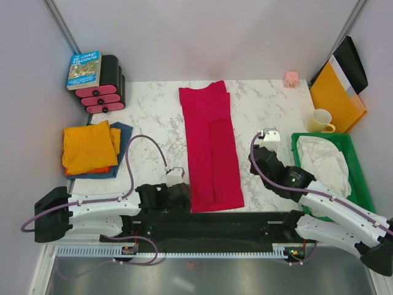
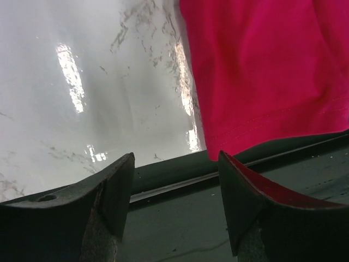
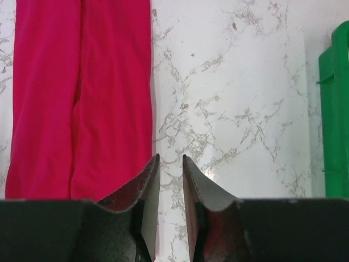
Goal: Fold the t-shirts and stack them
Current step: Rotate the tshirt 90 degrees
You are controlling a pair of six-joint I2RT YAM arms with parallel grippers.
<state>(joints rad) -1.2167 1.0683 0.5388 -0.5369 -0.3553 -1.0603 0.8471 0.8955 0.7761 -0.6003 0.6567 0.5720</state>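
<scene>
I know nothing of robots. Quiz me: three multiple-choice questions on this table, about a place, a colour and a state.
1. Where is the orange shirt? A) on the blue shirt B) in the green bin C) under the book
2. The mug's colour? A) pink B) yellow C) white
3. The left hand is: A) shut on the red shirt B) holding the book C) open, empty
Answers: A, orange lies folded over blue; B, pale yellow; C, nothing between its fingers.
</scene>
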